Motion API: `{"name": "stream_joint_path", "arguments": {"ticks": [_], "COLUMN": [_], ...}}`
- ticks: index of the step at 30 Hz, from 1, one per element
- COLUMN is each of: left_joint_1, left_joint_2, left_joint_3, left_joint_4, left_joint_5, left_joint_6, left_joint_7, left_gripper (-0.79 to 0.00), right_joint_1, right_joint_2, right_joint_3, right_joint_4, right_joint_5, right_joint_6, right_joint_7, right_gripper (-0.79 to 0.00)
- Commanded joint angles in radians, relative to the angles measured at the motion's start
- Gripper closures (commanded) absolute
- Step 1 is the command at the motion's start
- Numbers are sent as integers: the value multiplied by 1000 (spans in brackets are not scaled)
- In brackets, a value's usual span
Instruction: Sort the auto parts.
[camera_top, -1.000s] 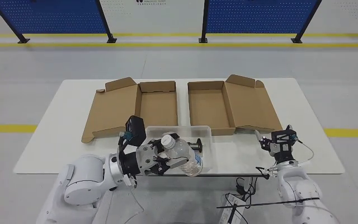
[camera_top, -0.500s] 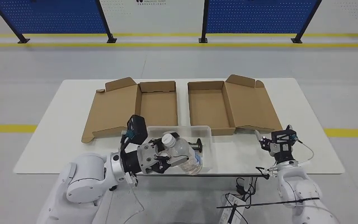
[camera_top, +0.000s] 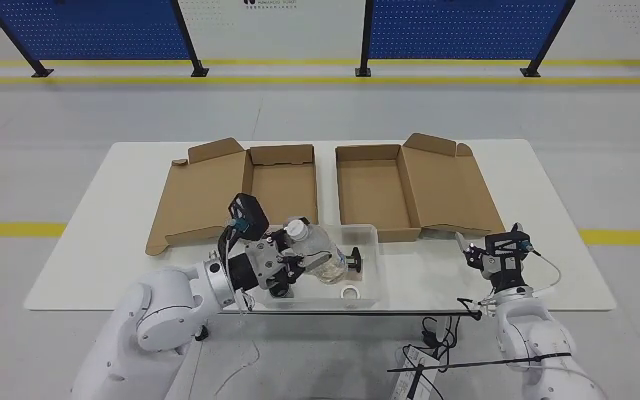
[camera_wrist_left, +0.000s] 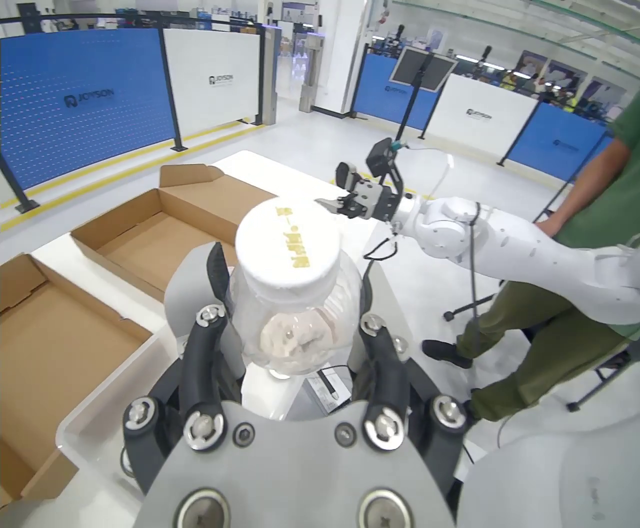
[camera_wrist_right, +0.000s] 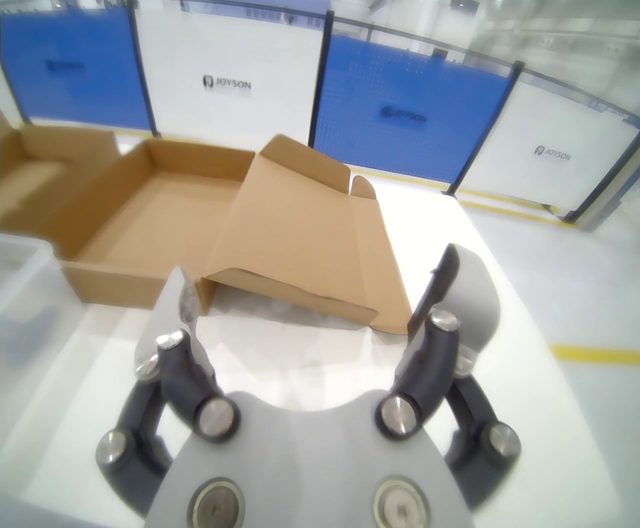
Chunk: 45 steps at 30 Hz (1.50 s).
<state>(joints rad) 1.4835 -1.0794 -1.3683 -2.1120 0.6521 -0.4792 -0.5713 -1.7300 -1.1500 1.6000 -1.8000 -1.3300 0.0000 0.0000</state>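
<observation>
Top view: the sorting is only just getting under way. The left gripper (camera_top: 300, 263) is pinching a clear plastic bottle (camera_top: 320, 260) with a white cap (camera_top: 297, 231). It is holding the bottle tilted above the far left part of the clear bin (camera_top: 372, 262), near the left cardboard box (camera_top: 283, 187). That box and the right cardboard box (camera_top: 372, 195) are lying open with nothing inside, so I judge that nothing is sorted yet. A black part (camera_top: 357, 259) and a white ring (camera_top: 348, 293) are waiting in the bin. The right gripper (camera_top: 478, 250) is hovering over the table (camera_top: 560, 230) near its front right edge.

Compared with a second ago, the bottle is sitting farther from the front edge and closer to the left cardboard box. The white ring, covered before, is now showing. The right gripper is staying put.

Left wrist view: the jaws are clamping the bottle (camera_wrist_left: 290, 325) from both sides just below its cap (camera_wrist_left: 287, 245), which is pointing up and back toward the wrist camera.

Right wrist view: the right gripper (camera_wrist_right: 312, 270) is holding its jaws spread wide with nothing between them, over bare table beside the right cardboard box (camera_wrist_right: 165, 200).
</observation>
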Motion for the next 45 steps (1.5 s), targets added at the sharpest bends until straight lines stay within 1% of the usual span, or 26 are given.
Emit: {"name": "stream_joint_path", "arguments": {"ticks": [1, 5, 8, 11, 14, 17, 23, 31, 39, 45], "left_joint_1": [-13, -39, -63, -96, -128, -165, -228, -273, -304, -319], "left_joint_2": [-2, -8, -16, -22, -29, -35, -49, -70, -91, -105], "left_joint_3": [14, 39, 58, 84, 109, 134, 180, 215, 243, 250], "left_joint_4": [21, 53, 81, 107, 140, 181, 261, 353, 443, 489], "left_joint_5": [73, 188, 246, 341, 374, 464, 557, 585, 546, 510], "left_joint_6": [26, 89, 191, 258, 307, 345, 439, 556, 611, 639], "left_joint_7": [40, 112, 159, 191, 231, 248, 256, 239, 243, 243], "left_gripper": [0, 0, 0, 0, 0, 0, 0, 0, 0, 0], "right_joint_1": [0, 0, 0, 0, 0, 0, 0, 0, 0, 0], "right_joint_2": [0, 0, 0, 0, 0, 0, 0, 0, 0, 0], "right_joint_3": [0, 0, 0, 0, 0, 0, 0, 0, 0, 0], "right_joint_4": [0, 0, 0, 0, 0, 0, 0, 0, 0, 0], "right_joint_5": [0, 0, 0, 0, 0, 0, 0, 0, 0, 0], "right_joint_6": [0, 0, 0, 0, 0, 0, 0, 0, 0, 0], "right_joint_7": [0, 0, 0, 0, 0, 0, 0, 0, 0, 0], "right_gripper": [-785, -785, -785, -785, -785, -785, -785, -785, -785, -785]}}
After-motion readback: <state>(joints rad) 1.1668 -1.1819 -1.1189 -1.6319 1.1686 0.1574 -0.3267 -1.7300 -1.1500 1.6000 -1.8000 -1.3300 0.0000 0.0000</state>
